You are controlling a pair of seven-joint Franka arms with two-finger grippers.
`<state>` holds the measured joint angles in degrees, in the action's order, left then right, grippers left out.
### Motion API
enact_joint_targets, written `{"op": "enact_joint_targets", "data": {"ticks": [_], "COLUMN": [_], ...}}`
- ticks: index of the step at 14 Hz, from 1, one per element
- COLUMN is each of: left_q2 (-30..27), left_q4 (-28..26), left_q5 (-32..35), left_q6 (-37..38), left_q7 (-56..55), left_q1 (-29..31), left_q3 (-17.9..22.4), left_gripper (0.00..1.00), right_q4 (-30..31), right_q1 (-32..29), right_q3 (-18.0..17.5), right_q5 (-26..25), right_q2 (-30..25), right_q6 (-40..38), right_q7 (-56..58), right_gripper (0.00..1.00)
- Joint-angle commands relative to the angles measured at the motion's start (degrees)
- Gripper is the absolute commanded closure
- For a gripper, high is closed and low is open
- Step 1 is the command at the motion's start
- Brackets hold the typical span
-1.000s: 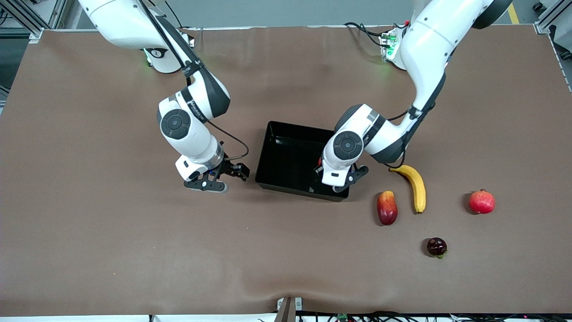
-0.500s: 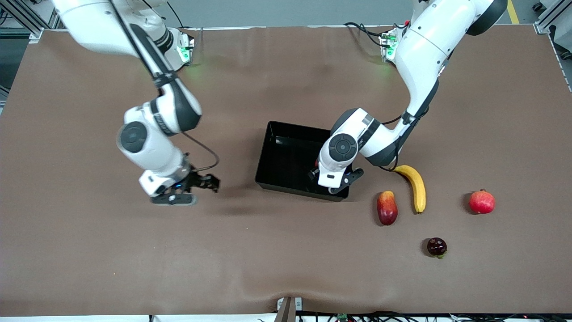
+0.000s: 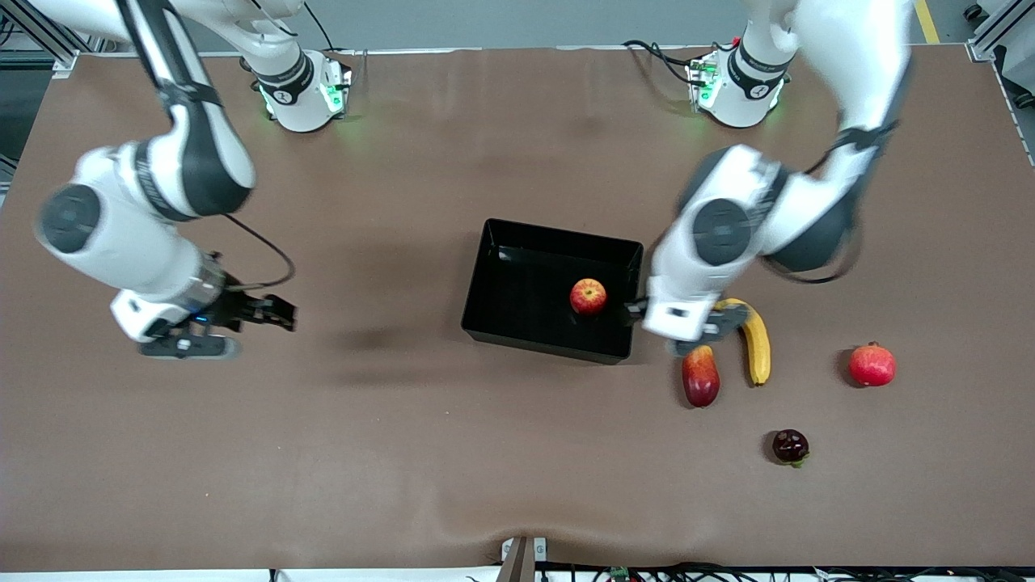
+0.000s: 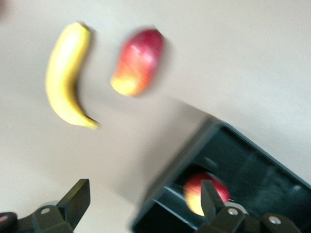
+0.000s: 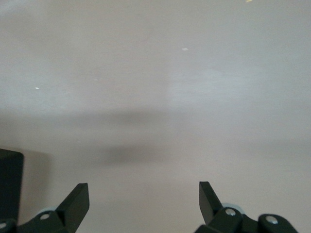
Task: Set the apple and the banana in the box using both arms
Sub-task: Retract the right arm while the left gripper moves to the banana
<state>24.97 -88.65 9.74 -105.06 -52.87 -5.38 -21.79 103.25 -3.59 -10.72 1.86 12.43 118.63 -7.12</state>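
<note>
The apple [image 3: 588,296] lies free in the black box [image 3: 534,339], near the wall toward the left arm's end. The banana [image 3: 757,343] lies on the table beside the box, toward the left arm's end. My left gripper [image 3: 686,333] is open and empty over the table between the box and the banana, covering the banana's farther tip. The left wrist view shows the banana [image 4: 67,75], the box [image 4: 252,189], the apple [image 4: 197,191] and my open left gripper [image 4: 144,196]. My right gripper [image 3: 194,338] hangs open and empty [image 5: 142,194] over bare table toward the right arm's end.
A red-yellow mango [image 3: 700,376] lies beside the banana, also in the left wrist view [image 4: 138,60]. A red fruit with a crown tip [image 3: 872,364] lies farther toward the left arm's end. A small dark fruit [image 3: 790,446] lies nearer the front camera.
The left gripper has left the box and moved over the table by the banana; the apple now lies uncovered in the box. The right arm has swung away toward its end of the table.
</note>
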Motion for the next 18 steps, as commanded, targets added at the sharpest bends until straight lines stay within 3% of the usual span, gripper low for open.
{"op": "enact_joint_targets", "data": {"ticks": [1, 4, 7, 10, 12, 14, 16, 18], "left_q2": [-0.1, 3.22, 4.55, 7.01, 8.16, 8.6, 9.48, 9.65], "left_q4": [-3.8, -7.32, -14.87, -16.47, -17.78, -19.37, -19.72, -19.72], "left_q5": [-0.16, 0.72, 2.55, 8.44, 8.72, 9.07, 9.07, 8.98], "left_q6": [0.29, -3.99, -16.9, -19.83, -22.19, -24.57, -25.02, -25.02], "left_q7": [7.07, 8.57, 8.58, 8.58, 8.66, 8.58, 8.58, 8.49], "left_q1": [5.97, 11.6, 14.16, 17.15, 18.29, 19.0, 19.0, 19.0], "left_q3": [-0.36, -0.27, 0.0, 0.0, 0.0, 0.0, 0.0, 0.0], "left_gripper": [0.0, 0.0, 0.0, 0.0, 0.0, 0.0, 0.03, 0.89], "right_q4": [1.17, -1.28, -9.1, -13.76, -15.36, -15.36, -15.27, -15.27], "right_q1": [-3.96, -3.97, -4.14, -5.38, -4.85, -1.97, 3.56, 4.55], "right_q3": [-1.23, -1.14, -1.05, -1.14, -0.44, 3.14, 9.81, 11.07], "right_q5": [-0.02, 0.24, 0.33, 0.42, 0.33, -0.02, -0.02, -0.11], "right_q2": [-5.38, -9.61, -9.53, -9.79, -10.32, -11.55, -13.3, -13.4], "right_q6": [-4.09, -11.9, -21.67, -26.68, -29.41, -30.74, -32.75, -34.6], "right_q7": [2.73, 1.85, 1.67, 1.76, 1.67, 1.76, 1.76, 1.67], "right_gripper": [0.0, 0.0, 0.0, 0.0, 0.0, 0.0, 0.0, 0.0]}}
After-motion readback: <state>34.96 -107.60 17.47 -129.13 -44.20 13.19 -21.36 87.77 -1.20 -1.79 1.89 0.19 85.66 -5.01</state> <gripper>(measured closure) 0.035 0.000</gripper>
